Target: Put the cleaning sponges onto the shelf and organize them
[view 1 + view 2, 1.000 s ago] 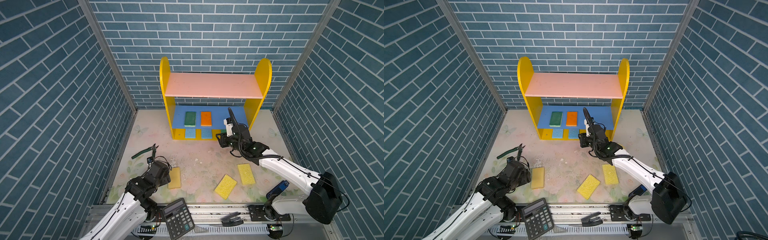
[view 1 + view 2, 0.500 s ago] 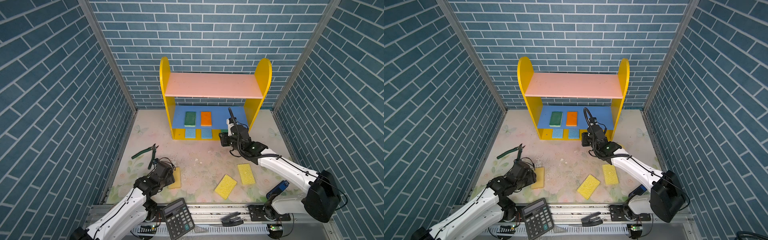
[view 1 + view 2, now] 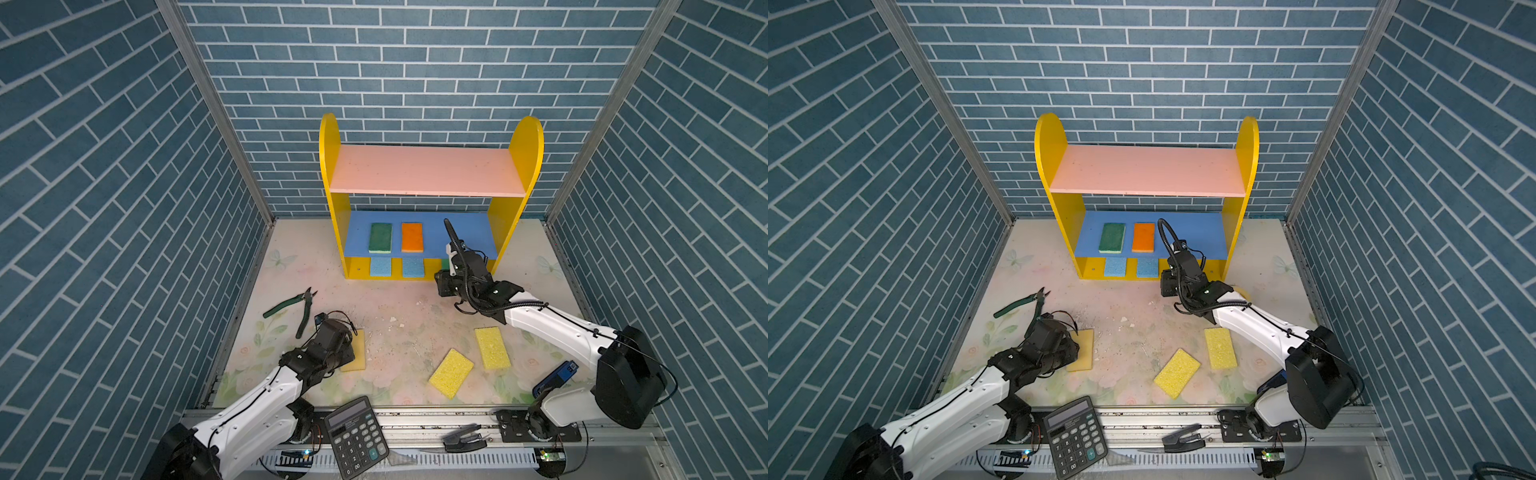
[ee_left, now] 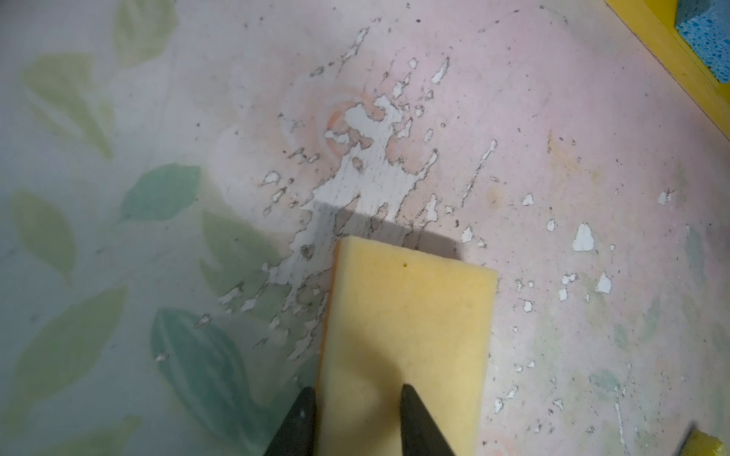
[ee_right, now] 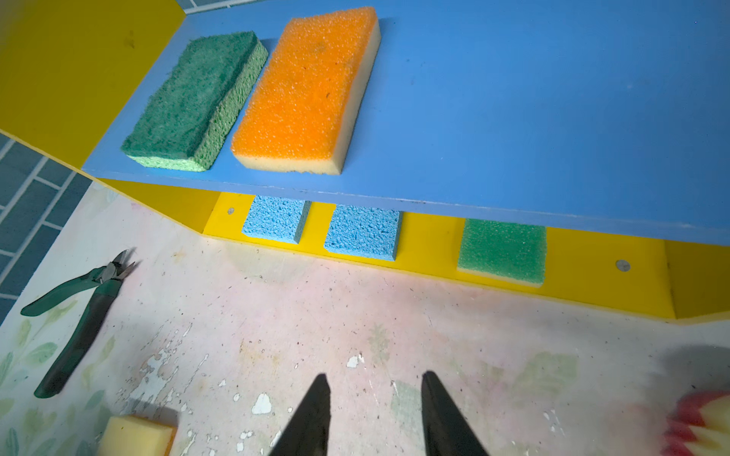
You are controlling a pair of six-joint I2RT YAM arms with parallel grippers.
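sponge (image 4: pixel 407 327): looks soft, light; take by long edge | left gripper (image 4: pixel 355 389): astride that edge, clamp unclear | right gripper (image 5: pixel 375 375): apart, empty

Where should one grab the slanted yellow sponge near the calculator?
Probably mid-length, across its narrow width, coming straight down: the sponge lies flat on the table, so only its thin long sides offer purchase; turn to match its slant.

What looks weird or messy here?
The table's flowery cover is chipped, with white patches showing through. Green cutters and a calculator lie about, though they are not sponges. One yellow sponge lies crooked on the table.
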